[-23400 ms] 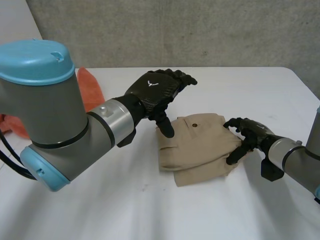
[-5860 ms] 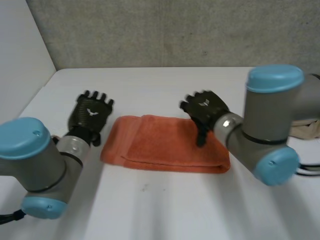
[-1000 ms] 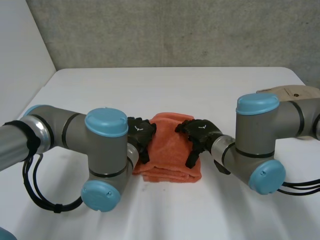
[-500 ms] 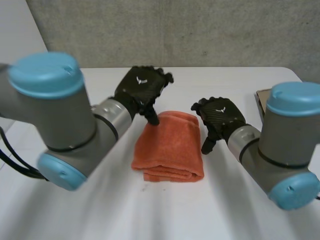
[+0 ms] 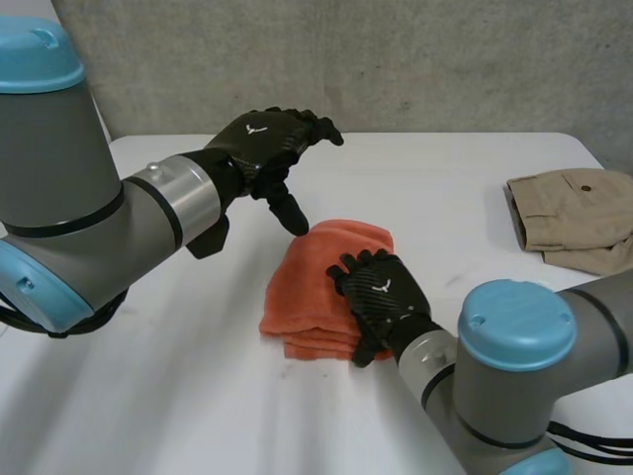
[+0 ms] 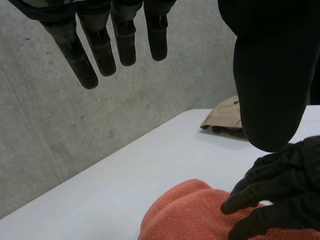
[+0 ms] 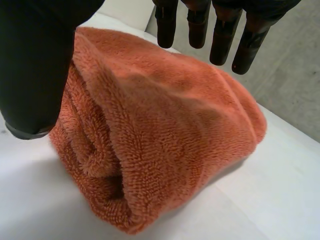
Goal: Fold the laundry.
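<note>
A folded orange towel (image 5: 315,269) lies mid-table, several layers thick at its near edge (image 7: 165,125). My right hand (image 5: 382,300) hovers just above the towel's near right part, open, with its fingers (image 7: 198,26) straight over the top layer and the thumb beside the folded edge. My left hand (image 5: 265,139) hovers open in the air behind and to the left of the towel, touching nothing. In the left wrist view its straight fingers (image 6: 105,50) hang over the towel (image 6: 190,212), with the right hand (image 6: 275,195) just above the cloth.
Folded khaki shorts (image 5: 574,213) lie at the table's right edge, seen also in the left wrist view (image 6: 227,115). The white table (image 5: 445,173) ends at a grey concrete wall behind. Both grey arms reach in from the near corners.
My right hand has moved from beside the towel's right edge to just above its near right part. My left hand has drawn back and to the left, staying open above the table.
</note>
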Robot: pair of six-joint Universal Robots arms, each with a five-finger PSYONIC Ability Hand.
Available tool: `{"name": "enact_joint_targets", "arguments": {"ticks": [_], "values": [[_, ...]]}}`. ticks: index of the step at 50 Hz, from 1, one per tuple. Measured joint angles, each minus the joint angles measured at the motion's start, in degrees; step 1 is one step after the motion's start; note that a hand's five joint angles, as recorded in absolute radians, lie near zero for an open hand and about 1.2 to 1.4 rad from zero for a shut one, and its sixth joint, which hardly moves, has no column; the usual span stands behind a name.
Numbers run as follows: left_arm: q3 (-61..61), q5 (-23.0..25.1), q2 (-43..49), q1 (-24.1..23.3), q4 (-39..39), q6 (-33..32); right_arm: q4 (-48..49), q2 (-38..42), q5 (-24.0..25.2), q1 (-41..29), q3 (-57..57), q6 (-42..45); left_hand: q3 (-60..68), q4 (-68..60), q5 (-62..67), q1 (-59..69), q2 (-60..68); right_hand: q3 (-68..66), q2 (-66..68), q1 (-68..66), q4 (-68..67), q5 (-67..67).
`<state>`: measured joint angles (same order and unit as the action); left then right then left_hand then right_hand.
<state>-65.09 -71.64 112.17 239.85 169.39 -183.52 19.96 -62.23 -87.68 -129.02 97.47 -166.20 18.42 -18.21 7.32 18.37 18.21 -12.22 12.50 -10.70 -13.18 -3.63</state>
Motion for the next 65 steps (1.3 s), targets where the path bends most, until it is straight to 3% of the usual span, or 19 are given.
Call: {"name": "enact_joint_targets", "arguments": {"ticks": [19,25,40,43,46,50,51,59,65], "values": [[-1.7,-3.7,0.3,-0.2,0.5,-0.3,3.3,9.5,-0.2,-0.4,-5.9,3.5,0.0,0.0,-0.2,0.0,0.0,-0.7,0.4,-0.2,-0.1,-0.3],[-2.5,-3.5,-0.1,-0.1,0.6,-0.3,6.0,10.4,-0.2,-0.4,-6.9,5.2,0.0,0.0,-0.2,0.0,0.0,-11.8,10.8,-10.1,-10.7,-8.0],[-3.4,-3.4,-0.3,0.0,0.7,-0.1,6.8,12.7,-0.2,-0.4,-9.7,7.4,0.0,0.0,-0.2,0.0,0.0,-18.9,18.8,-16.2,-17.9,-14.1],[-3.7,-3.5,-0.3,0.0,0.7,-0.1,6.8,12.9,-0.2,-0.4,-10.7,7.3,0.0,0.0,-0.2,0.0,0.0,-23.5,23.2,-18.9,-22.2,-16.9],[-3.9,-3.5,-0.3,0.1,0.7,-0.1,6.6,12.9,-0.1,-0.4,-11.4,7.3,0.0,0.0,-0.2,0.0,0.0,-41.0,40.9,-32.3,-40.2,-36.1],[-4.1,-3.5,-0.3,0.1,0.7,-0.1,6.1,12.8,0.1,-0.3,-12.3,7.2,0.0,0.0,-0.2,0.0,0.0,-45.8,46.0,-36.1,-45.4,-41.5],[-4.3,-3.5,-0.3,0.2,0.7,-0.1,5.7,12.6,0.2,-0.1,-12.5,7.1,0.0,0.0,-0.2,0.0,0.0,-50.4,52.3,-39.2,-51.6,-46.3],[-5.1,-3.5,-0.6,0.3,0.7,-0.1,3.0,11.3,1.8,3.1,-12.1,7.3,0.0,0.0,-0.2,0.0,0.0,-51.8,53.6,-39.8,-53.5,-47.6],[-6.3,-3.4,-1.1,0.5,0.7,-0.2,-0.3,9.3,5.6,10.9,-11.1,10.4,0.0,0.1,-0.2,0.0,0.0,-51.8,53.6,-39.8,-53.5,-47.6]]}}
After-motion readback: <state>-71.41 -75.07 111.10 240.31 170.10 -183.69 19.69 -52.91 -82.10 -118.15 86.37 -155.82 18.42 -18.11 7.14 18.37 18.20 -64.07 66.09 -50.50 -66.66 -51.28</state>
